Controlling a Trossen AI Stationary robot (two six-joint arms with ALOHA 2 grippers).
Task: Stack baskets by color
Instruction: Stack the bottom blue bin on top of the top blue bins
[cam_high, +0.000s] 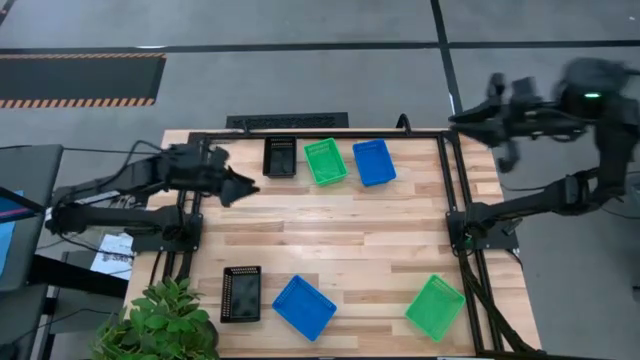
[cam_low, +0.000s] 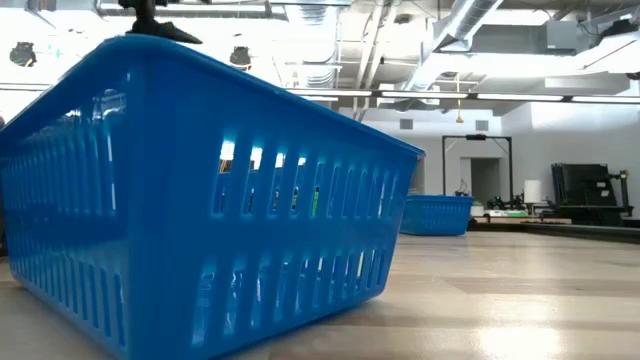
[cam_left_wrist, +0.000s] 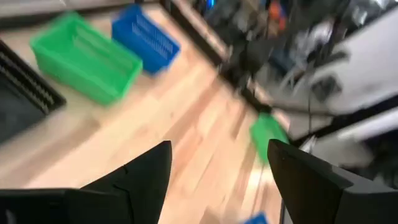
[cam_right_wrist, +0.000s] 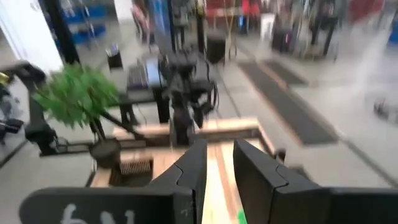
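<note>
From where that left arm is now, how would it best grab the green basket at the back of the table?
Probably by one thin rim wall of the green basket, coming straight down from above: it sits upright with its mouth open, so one finger can slip inside and one outside. The open left tool is nearest it.

Six baskets are sitting on the pale wooden table (cam_high: 330, 235). Along the far edge a black basket (cam_high: 280, 157), a bright green basket (cam_high: 325, 161) and a blue basket (cam_high: 374, 162) are lining up left to right. Along the near edge another black one (cam_high: 241, 294), another blue one (cam_high: 304, 306) and another green one (cam_high: 435, 307) are showing. An orange-and-black striped strip (cam_high: 75, 101) is marking the grey floor, and a leafy green plant (cam_high: 160, 322) is standing at the near-left corner.
</note>
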